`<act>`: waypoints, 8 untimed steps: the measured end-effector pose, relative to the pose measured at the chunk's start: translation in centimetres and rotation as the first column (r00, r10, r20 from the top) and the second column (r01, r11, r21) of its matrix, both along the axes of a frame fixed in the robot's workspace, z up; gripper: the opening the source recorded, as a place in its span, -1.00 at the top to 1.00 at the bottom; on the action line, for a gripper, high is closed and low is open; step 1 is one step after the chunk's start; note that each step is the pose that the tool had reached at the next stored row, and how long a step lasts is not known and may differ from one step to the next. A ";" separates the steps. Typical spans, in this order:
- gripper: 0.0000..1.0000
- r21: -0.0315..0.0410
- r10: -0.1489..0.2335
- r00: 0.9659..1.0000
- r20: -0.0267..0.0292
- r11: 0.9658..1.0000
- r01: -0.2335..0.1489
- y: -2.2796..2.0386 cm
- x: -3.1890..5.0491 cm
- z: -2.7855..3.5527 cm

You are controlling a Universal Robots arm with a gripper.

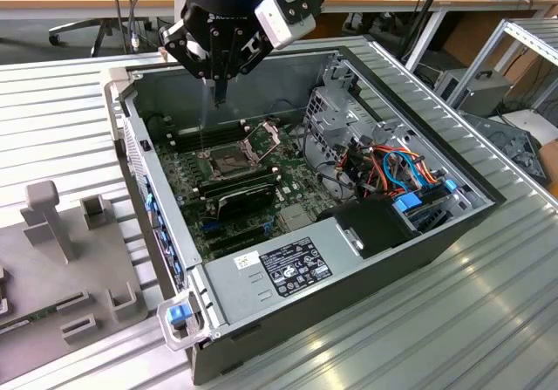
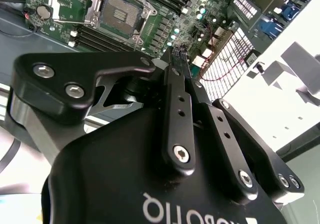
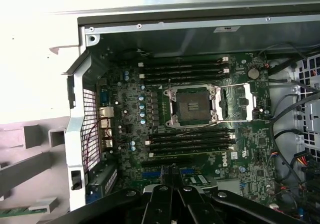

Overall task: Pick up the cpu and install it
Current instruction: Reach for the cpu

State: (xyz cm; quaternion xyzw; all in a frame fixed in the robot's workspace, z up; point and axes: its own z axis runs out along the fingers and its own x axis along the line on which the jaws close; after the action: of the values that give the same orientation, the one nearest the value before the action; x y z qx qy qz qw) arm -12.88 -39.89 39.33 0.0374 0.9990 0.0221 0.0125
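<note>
Right now I have the pincer (image 1: 218,99) hanging in the upper middle of the exterior view, over the open case (image 1: 394,86) and above the socket (image 1: 223,157) on the green motherboard (image 3: 260,151). Its tips look pressed together, with no gap that I can find in the exterior view or in either wrist view. I cannot say where the cpu is. A thin chip held edge-on between those tips would be hidden from me, and the socket looks bare, a dark square with its contact field exposed.

I judge this to be the approach over the socket, with the install not yet done. Any descent from here calls for the pincer to be square to the socket, a slow straight drop and a light touch on those contacts.

The hinged frame (image 3: 235,102) stands swung open just beside the socket and is the nearest thing to foul. Memory slots (image 3: 185,69) run along both flanks of the socket. A bundle of coloured cables (image 1: 392,167) lies well apart, toward the exterior view's right, next to the metal drive cage (image 1: 336,111). Outside the case, at the exterior view's lower left, a grey fixture (image 1: 52,250) sits on the ribbed surface (image 1: 453,320), clear of the work.
</note>
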 end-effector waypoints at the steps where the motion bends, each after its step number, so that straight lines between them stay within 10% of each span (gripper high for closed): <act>1: 0.79 0.000 0.000 1.000 0.000 1.000 0.000 0.00 -0.01 0.00; 8: 0.79 0.000 0.000 1.000 0.000 1.000 0.000 0.00 -0.15 0.00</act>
State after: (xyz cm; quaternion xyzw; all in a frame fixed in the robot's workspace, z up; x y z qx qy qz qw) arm -13.03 -39.88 39.33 0.0374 0.9990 0.0221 0.0125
